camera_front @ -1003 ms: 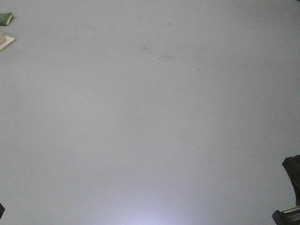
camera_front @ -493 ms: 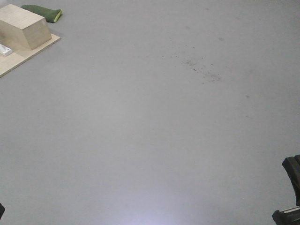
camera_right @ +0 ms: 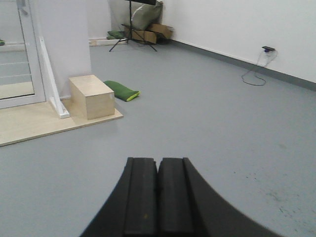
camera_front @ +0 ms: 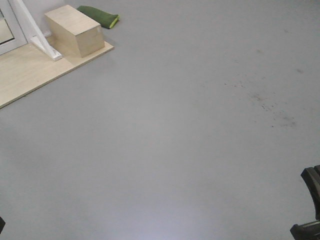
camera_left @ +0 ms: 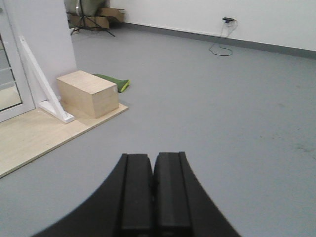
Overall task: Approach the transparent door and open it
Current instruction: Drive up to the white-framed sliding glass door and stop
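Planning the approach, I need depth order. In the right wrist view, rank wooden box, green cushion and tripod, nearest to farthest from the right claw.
1. Wooden box, left, on the plywood platform.
2. Green cushion, floor, just beyond the box.
3. Tripod, far back, upper middle.

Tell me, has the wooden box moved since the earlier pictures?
No. The wooden box shifted right in frame, but the dark floor specks shifted right too; the view turned.

floor: smooth matt grey, faintly speckled dark. box and platform: pale bare wood, matt; bracket: white, painted-looking; pad: green cloth. left gripper and right gripper: black, matt, plastic-looking.
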Available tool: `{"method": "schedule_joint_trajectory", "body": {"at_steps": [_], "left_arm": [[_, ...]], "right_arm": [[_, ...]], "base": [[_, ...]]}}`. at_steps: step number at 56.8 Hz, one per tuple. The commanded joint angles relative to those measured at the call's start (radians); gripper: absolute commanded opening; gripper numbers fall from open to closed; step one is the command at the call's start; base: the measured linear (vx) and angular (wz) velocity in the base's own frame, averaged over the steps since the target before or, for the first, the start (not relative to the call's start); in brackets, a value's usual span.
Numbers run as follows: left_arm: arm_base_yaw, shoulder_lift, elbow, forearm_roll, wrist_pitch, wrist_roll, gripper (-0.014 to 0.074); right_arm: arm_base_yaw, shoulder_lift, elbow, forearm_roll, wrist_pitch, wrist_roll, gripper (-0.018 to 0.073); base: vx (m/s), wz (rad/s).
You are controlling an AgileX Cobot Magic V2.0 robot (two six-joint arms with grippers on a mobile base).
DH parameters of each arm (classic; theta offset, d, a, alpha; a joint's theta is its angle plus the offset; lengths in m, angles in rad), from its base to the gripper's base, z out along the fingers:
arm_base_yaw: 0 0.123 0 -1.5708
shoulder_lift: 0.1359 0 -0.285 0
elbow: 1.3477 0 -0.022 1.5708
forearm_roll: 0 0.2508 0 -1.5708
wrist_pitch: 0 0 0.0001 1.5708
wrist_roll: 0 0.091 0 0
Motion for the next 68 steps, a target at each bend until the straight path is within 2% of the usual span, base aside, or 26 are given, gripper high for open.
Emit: {"method": "schedule_joint_trajectory", "body": {"at_steps": [1,68], "left_arm": [[-0.005,-0.015,0.008,-0.011,-0.078,-0.009,-0.0006],[-0.005,-0.015,0.008,-0.011,-0.078,-0.009,-0.0006]], "right_arm": [[-0.004,-0.016,0.004,-0.005,-0.085,0.0,-0.0001],[-0.004,-0.016,0.004,-0.005,-0.083,0.0,-0.0001]], "base": [[0.54,0.47],[0.55,0.42]]}}
